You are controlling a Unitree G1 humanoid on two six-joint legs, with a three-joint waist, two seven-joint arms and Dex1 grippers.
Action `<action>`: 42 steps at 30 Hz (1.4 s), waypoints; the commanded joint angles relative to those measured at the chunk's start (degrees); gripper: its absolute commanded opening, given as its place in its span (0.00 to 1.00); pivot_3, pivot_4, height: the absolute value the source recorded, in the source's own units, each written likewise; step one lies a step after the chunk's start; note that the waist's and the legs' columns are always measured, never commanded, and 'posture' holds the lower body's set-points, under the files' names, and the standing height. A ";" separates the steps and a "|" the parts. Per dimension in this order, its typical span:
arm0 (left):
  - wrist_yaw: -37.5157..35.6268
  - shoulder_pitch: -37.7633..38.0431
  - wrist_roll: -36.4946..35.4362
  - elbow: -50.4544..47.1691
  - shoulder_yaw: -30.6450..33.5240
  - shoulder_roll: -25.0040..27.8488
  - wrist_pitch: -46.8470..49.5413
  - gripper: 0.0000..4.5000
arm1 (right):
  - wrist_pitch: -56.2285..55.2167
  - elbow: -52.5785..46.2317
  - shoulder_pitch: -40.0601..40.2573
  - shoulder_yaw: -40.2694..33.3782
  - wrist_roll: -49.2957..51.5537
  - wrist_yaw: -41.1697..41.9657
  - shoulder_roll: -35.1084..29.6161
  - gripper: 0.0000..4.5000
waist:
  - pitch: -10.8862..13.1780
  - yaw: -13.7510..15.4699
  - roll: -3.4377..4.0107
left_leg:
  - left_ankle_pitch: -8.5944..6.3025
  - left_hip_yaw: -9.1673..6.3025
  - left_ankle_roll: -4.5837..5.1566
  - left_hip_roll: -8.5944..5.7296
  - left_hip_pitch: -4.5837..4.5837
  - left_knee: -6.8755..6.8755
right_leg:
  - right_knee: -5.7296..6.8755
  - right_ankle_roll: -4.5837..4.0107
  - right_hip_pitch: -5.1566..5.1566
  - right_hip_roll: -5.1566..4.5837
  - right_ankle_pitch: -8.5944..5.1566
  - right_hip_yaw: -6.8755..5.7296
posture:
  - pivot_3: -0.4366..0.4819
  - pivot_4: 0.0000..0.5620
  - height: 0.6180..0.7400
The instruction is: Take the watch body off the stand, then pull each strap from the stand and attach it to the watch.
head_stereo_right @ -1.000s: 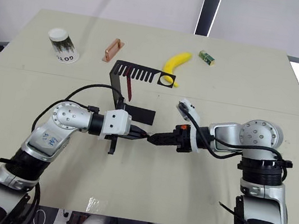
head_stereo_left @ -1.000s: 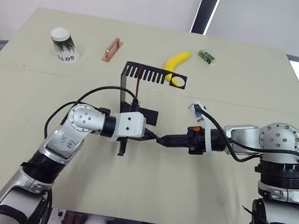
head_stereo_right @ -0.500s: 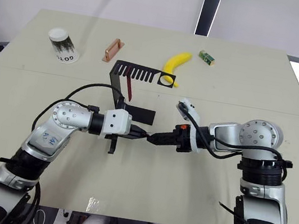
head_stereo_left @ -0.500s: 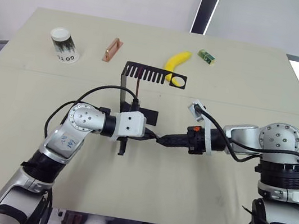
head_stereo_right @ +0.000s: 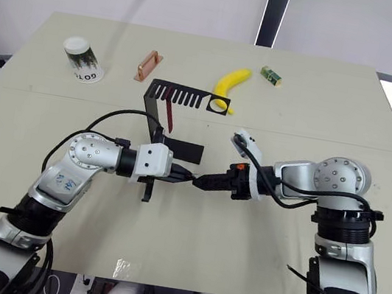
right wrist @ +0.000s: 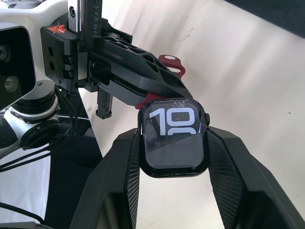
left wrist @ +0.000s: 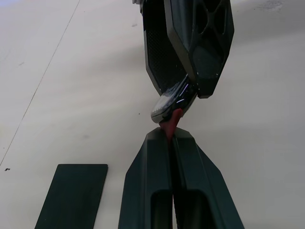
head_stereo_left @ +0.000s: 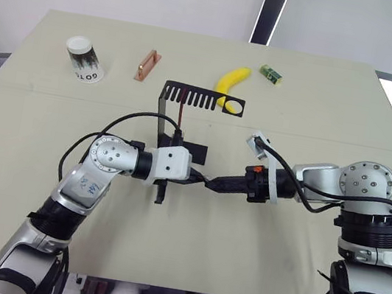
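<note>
My right gripper is shut on the watch body, a small black case whose dark screen shows light digits. My left gripper is shut on a dark red strap, and the strap's end touches the edge of the watch body over the middle of the table. The two grippers meet tip to tip just in front of the black stand. A second dark red strap hangs from the stand's comb-slotted top arm.
A paper cup lies at the far left, with a copper-coloured bar beside it. A banana and a small green box lie behind the stand. The stand's flat base sits just behind the grippers.
</note>
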 commanded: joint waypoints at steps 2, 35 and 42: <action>1.43 -2.64 -1.06 -2.09 -0.88 -2.53 -1.14 0.00 | 0.46 -3.35 -1.26 1.62 3.83 2.10 2.44 0.34 | 0.00 0.00 0.00 | 0.00 0.00 0.00 0.00 0.00 0.00 | 0.00 0.00 0.00 0.00 0.00 0.00 | 0.48 0.27 1.00; 1.60 -2.67 -1.32 -2.47 0.31 -2.84 -2.18 0.00 | 0.46 -2.08 -0.94 0.49 -0.41 2.34 2.49 0.34 | 0.00 0.00 0.00 | 0.00 -0.02 0.00 0.00 -0.02 0.02 | 0.01 0.00 -0.01 0.00 0.00 -0.01 | 0.48 0.27 1.00; 1.37 -2.55 -1.67 -3.10 0.34 -2.87 -2.07 0.00 | 0.46 -1.64 -0.84 0.20 -0.60 2.28 2.46 0.34 | 0.00 0.01 0.00 | 0.00 -0.02 0.00 0.00 -0.02 0.03 | 0.01 0.00 -0.01 0.00 0.00 -0.01 | 0.48 0.27 1.00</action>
